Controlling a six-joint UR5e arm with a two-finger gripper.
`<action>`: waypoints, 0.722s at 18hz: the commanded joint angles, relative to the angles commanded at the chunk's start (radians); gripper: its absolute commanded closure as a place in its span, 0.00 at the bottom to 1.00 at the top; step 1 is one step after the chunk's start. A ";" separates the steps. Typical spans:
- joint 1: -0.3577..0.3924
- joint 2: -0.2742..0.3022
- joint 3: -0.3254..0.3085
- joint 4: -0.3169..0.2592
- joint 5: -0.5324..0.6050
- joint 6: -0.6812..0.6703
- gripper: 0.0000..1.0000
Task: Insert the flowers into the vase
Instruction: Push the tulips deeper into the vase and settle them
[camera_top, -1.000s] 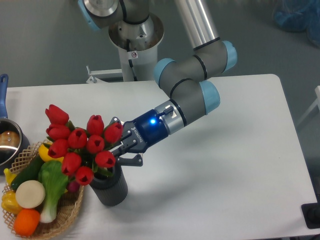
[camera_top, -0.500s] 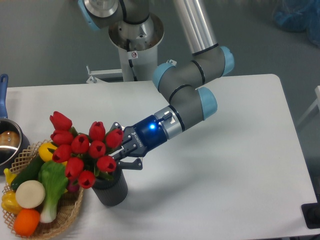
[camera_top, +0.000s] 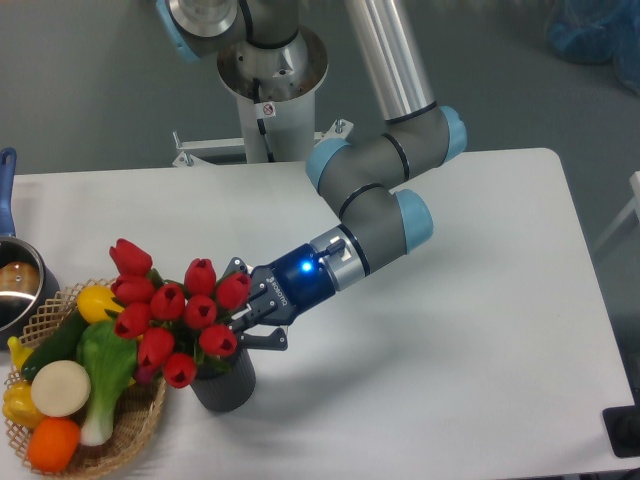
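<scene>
place: robotics lab | evidence: pedestal-mounted arm (camera_top: 390, 190), white table (camera_top: 480, 300), toy vegetables (camera_top: 70, 385)

A wicker basket (camera_top: 110, 440) of toy vegetables crowds the vase (camera_top: 225, 385) on its left; tulips (camera_top: 170, 310) cover its mouth. To the right, bare white table (camera_top: 450, 380) offers open passage.

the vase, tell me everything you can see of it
The vase is a small dark grey cylinder with ribbed sides, standing upright on the white table beside the wicker basket. The flowers cover its mouth, their stems seemingly inside it. The gripper hovers just above its rim, at the stems.
</scene>
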 joint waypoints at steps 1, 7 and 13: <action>-0.002 0.000 -0.003 0.000 0.000 0.003 0.99; -0.003 0.000 -0.017 0.000 0.000 0.006 0.97; -0.003 0.003 -0.034 0.000 0.000 0.008 0.96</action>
